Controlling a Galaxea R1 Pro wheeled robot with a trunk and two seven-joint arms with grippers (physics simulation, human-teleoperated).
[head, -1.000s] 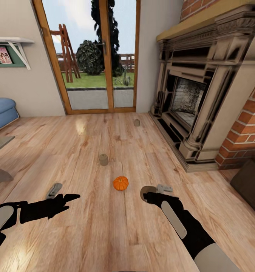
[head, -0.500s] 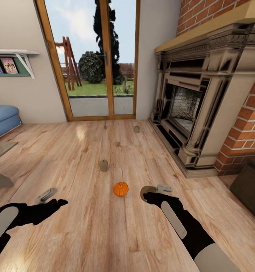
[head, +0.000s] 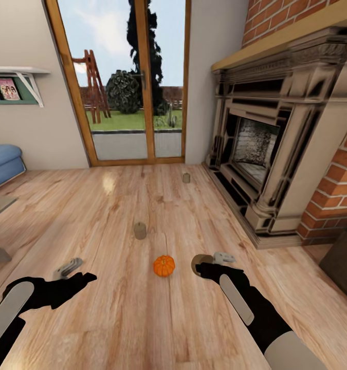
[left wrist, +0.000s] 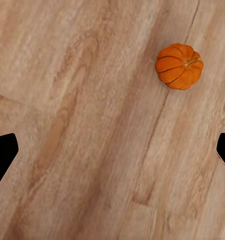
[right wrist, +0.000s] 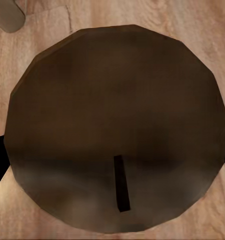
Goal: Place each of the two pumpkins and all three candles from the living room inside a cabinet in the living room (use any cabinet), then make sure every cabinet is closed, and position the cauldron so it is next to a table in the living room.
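I see one small orange pumpkin (head: 164,265) on the wood floor (head: 142,318), right in front of me at 12 o'clock; my left end effector (head: 73,271) hangs low over the floor at about 8 o'clock from the pumpkin, well apart from it; in the left wrist view its two dark fingertips (left wrist: 2,157) sit far apart at the edges, so it is open and holds nothing, and the pumpkin (left wrist: 179,65) lies on bare boards ahead of it.

My right end effector (head: 210,260) is at 3 o'clock from the pumpkin, near it; it is closed around a grey-brown candle (head: 198,262); in the right wrist view the round top of that candle (right wrist: 117,130), with its little dark wick (right wrist: 121,183), sits between the fingers.

A second candle (head: 140,230) stands upright on the floor at 11 o'clock from the pumpkin; a third candle (head: 186,178) stands farther off at 12 o'clock, near the fireplace (head: 276,139); glass doors (head: 127,82) are behind them.
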